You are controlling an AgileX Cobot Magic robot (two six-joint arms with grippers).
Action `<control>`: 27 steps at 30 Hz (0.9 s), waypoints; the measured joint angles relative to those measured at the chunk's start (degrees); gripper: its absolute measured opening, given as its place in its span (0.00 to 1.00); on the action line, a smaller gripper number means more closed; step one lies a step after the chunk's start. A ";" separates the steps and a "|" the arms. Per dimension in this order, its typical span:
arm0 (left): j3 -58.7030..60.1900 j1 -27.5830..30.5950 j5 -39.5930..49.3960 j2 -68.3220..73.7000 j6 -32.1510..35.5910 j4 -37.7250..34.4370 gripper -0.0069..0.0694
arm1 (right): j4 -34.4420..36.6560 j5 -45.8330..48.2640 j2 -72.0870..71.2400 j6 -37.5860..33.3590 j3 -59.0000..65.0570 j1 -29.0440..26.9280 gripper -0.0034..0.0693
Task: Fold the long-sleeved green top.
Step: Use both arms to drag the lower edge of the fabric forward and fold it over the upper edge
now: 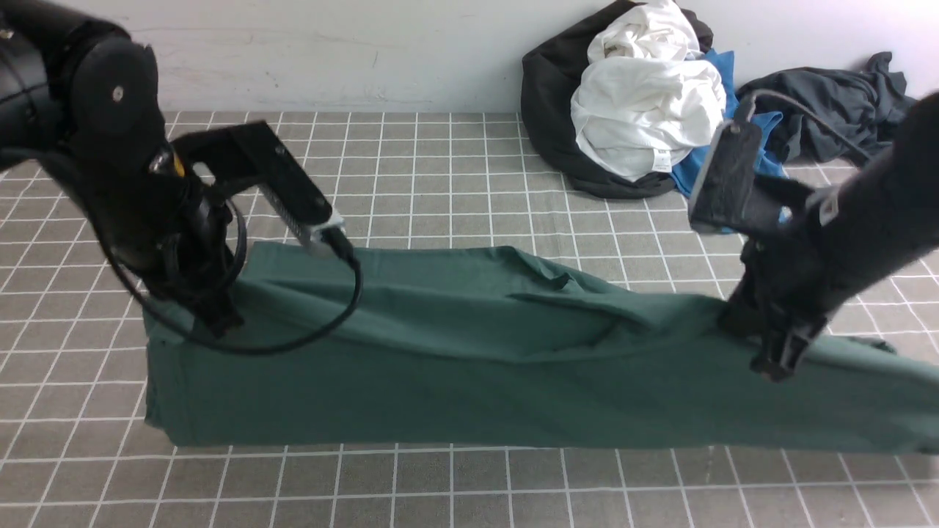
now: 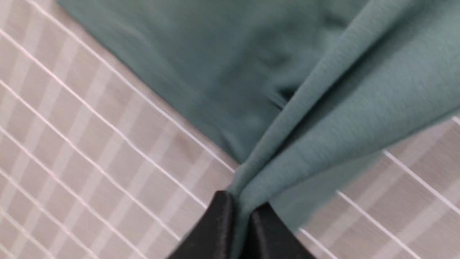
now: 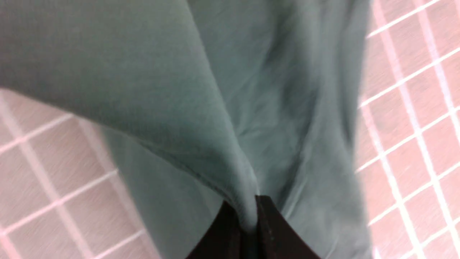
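The green long-sleeved top (image 1: pixel 469 359) lies stretched across the checked table as a long dark green band, folded over on itself. My left gripper (image 1: pixel 220 323) is shut on its cloth at the left end, lifting that edge a little. In the left wrist view a bunched fold of the top (image 2: pixel 305 136) runs into the left gripper (image 2: pixel 241 210), pinched between black fingers (image 2: pixel 215 230). My right gripper (image 1: pixel 777 363) is shut on the top near the right end. In the right wrist view a ridge of the top's cloth (image 3: pixel 201 118) ends between the tips of the right gripper (image 3: pixel 248 212).
At the back right lies a heap of clothes: a dark garment (image 1: pixel 550 110), white cloth (image 1: pixel 645 103), a blue piece (image 1: pixel 708 158) and a charcoal grey garment (image 1: pixel 836 103). The grey checked tablecloth (image 1: pixel 411 169) stretches up to the white wall.
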 joint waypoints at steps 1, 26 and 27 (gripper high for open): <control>-2.78 0.71 0.00 2.25 0.29 0.00 0.11 | 1.18 0.51 2.20 -0.82 -2.75 -0.83 0.06; -25.33 7.24 -13.07 32.55 2.30 0.47 0.31 | 3.35 -4.59 33.86 7.34 -27.51 -4.08 0.25; -25.39 7.24 -13.40 32.69 1.80 0.61 0.37 | 2.73 -5.66 33.91 8.35 -27.51 -4.08 0.29</control>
